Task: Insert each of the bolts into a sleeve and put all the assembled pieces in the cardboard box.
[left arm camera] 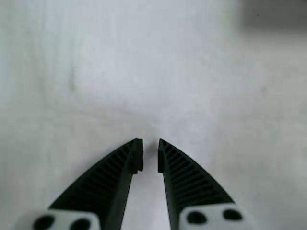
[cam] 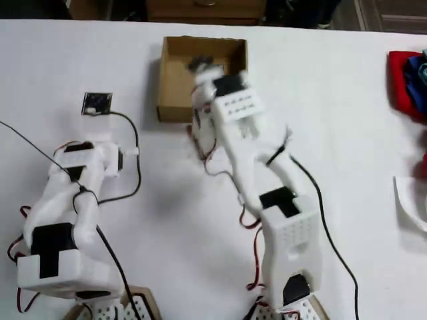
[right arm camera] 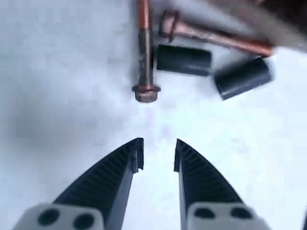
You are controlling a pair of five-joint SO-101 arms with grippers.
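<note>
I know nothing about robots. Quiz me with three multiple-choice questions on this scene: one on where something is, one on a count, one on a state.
1. Where do the bolts lie?
A. Between the right gripper's fingers
B. On the white surface ahead of that gripper
C. In a person's hand

2. How many dark sleeves are there?
A. One
B. Two
C. Four

3. The right gripper is:
A. shut on a bolt
B. shut on a sleeve
C. open and empty

Answers:
1. B, both bolts rest on the white surface beyond the fingertips.
2. B, two sleeves lie beside the bolts.
3. C, a gap shows between its fingers, with nothing in it.
</note>
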